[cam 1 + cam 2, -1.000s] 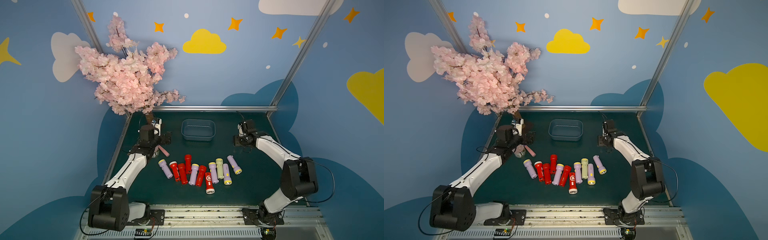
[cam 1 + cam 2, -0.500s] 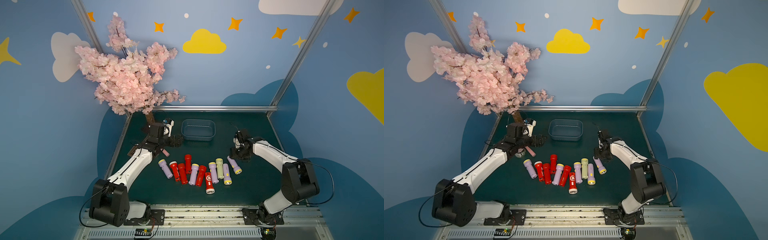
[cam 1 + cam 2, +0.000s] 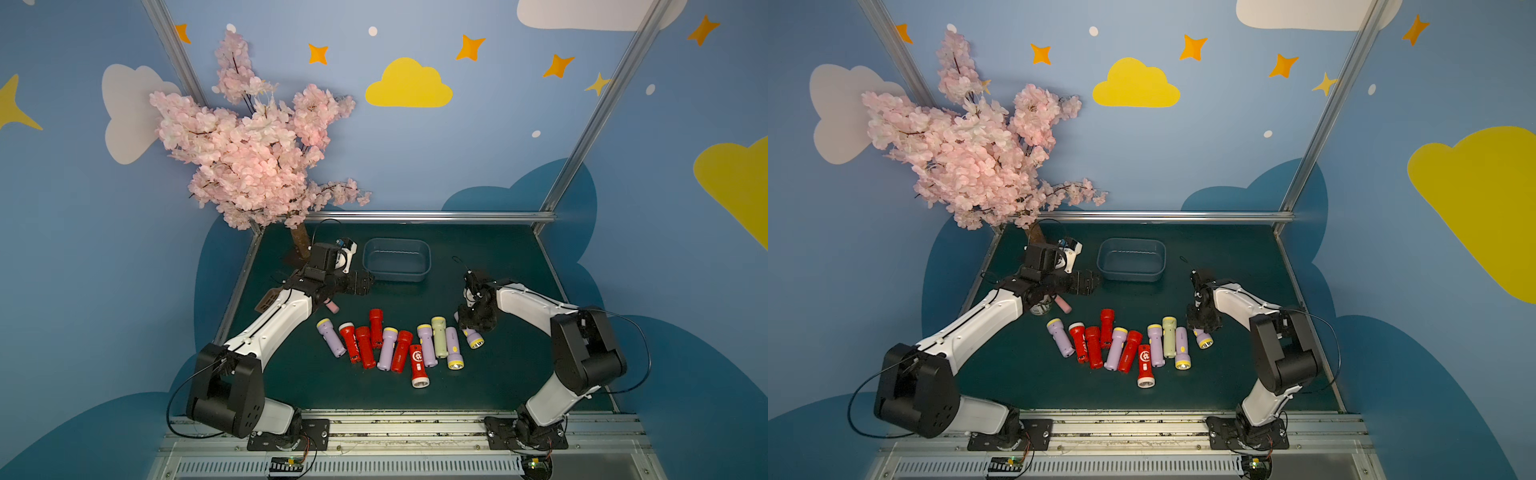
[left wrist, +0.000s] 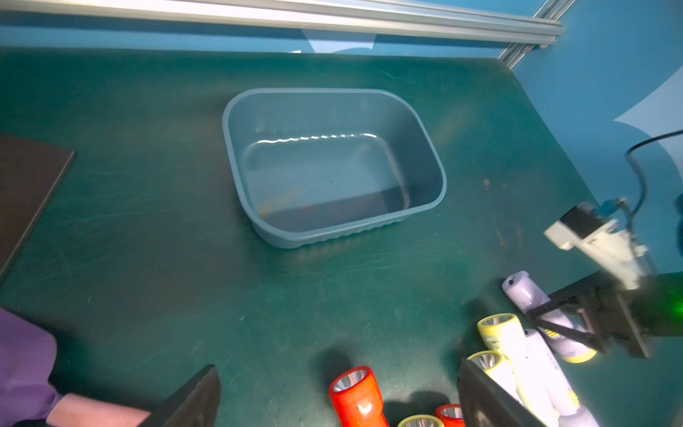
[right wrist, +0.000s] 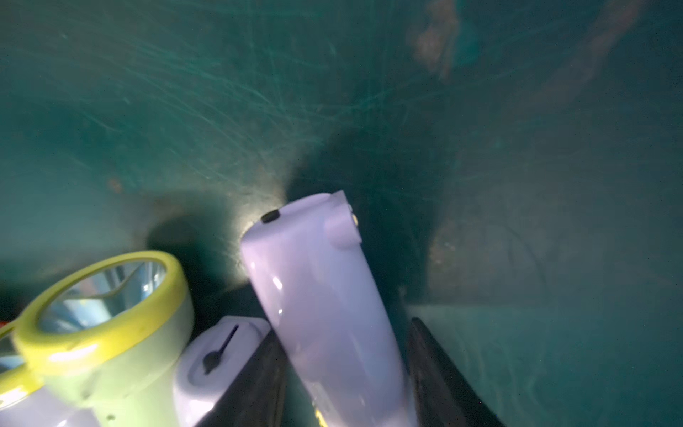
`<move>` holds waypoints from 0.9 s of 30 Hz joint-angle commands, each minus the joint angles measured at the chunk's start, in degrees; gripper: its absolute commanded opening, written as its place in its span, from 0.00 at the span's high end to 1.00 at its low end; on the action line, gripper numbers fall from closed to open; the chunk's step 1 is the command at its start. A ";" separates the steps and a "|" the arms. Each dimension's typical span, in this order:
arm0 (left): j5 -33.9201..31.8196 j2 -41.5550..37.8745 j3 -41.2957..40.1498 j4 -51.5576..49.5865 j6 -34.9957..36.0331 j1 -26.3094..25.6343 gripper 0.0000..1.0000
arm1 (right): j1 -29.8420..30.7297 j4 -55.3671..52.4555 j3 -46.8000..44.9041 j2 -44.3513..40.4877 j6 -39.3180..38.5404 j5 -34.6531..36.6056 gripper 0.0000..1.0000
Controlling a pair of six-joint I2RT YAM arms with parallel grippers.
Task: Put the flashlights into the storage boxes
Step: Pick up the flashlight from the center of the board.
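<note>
Several flashlights, red, lavender and one pale green, lie in a row on the green table in both top views. The slate-blue storage box stands behind them with nothing in it. My right gripper is down over the rightmost lavender flashlight. Its fingers flank the body, with a thin gap on one side, and the flashlight lies on the table. My left gripper hangs open and holds nothing between the box and a red flashlight.
A pink blossom tree stands at the back left, its trunk behind my left wrist. A thin pink stick, a brown slotted tray and a jar lie under my left arm. A metal rail bounds the back.
My right arm came forward and down from beside the box onto the rightmost lavender flashlight, its jaws narrowing. My left gripper swung from the tree trunk toward the box's front left corner.
</note>
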 commanded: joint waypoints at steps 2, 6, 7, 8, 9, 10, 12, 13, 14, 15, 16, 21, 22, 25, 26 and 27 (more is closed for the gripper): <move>0.95 0.55 1.87 -1.68 0.97 -0.74 0.01 | 0.26 -0.36 0.73 1.99 0.73 1.00 0.52; 0.91 0.19 1.84 -2.31 1.42 -1.02 0.01 | 0.37 -1.10 2.24 3.28 0.77 1.46 0.65; 0.95 0.06 1.76 -2.37 1.55 -1.07 0.01 | 0.32 -1.27 2.57 3.31 0.78 1.60 0.66; 0.83 -0.07 1.65 -2.41 1.75 -1.10 0.01 | 0.34 -1.58 3.00 3.21 0.89 1.88 0.67; 0.78 -0.10 1.63 -2.41 1.80 -1.19 0.01 | 0.58 -1.80 3.34 2.91 0.90 2.19 0.67; 0.78 -0.18 1.71 -2.45 1.96 -1.14 0.01 | 0.72 -1.98 3.66 2.56 0.90 2.47 0.67; 0.60 -0.16 1.81 -2.59 2.15 -1.17 0.01 | 0.86 -2.57 4.81 1.99 0.65 2.93 0.67; 0.46 -0.19 1.85 -2.67 2.24 -1.19 0.01 | 0.96 -3.07 5.58 1.89 0.41 3.07 0.67; 0.49 -0.14 1.90 -2.67 2.25 -1.20 0.01 | 0.98 -3.79 6.72 1.89 0.14 3.44 0.67; 0.42 -0.17 1.88 -2.67 2.26 -1.20 0.01 | 1.03 -4.46 7.95 1.97 -0.17 3.67 0.67; 0.45 -0.14 1.93 -2.59 2.25 -1.20 0.01 | 1.11 -5.11 9.25 2.06 -0.39 3.96 0.67; 0.95 0.17 2.71 -2.66 1.70 -1.27 0.01 | 1.34 -8.20 16.66 3.58 -1.11 4.39 0.67; 0.95 0.22 3.02 -2.67 1.40 -1.25 0.01 | 1.42 -8.53 17.85 3.93 -1.32 4.14 0.67; 3.11 0.61 3.86 -2.41 0.51 -1.41 0.01 | 1.56 -9.13 21.77 5.15 -1.75 3.70 0.67; 3.39 0.82 4.22 -2.41 0.32 -1.61 0.01 | 1.51 -9.33 23.23 5.71 -1.90 3.44 0.67; 3.41 1.06 4.62 -2.48 0.36 -1.79 0.01 | 1.54 -9.56 24.70 6.36 -2.01 3.32 0.67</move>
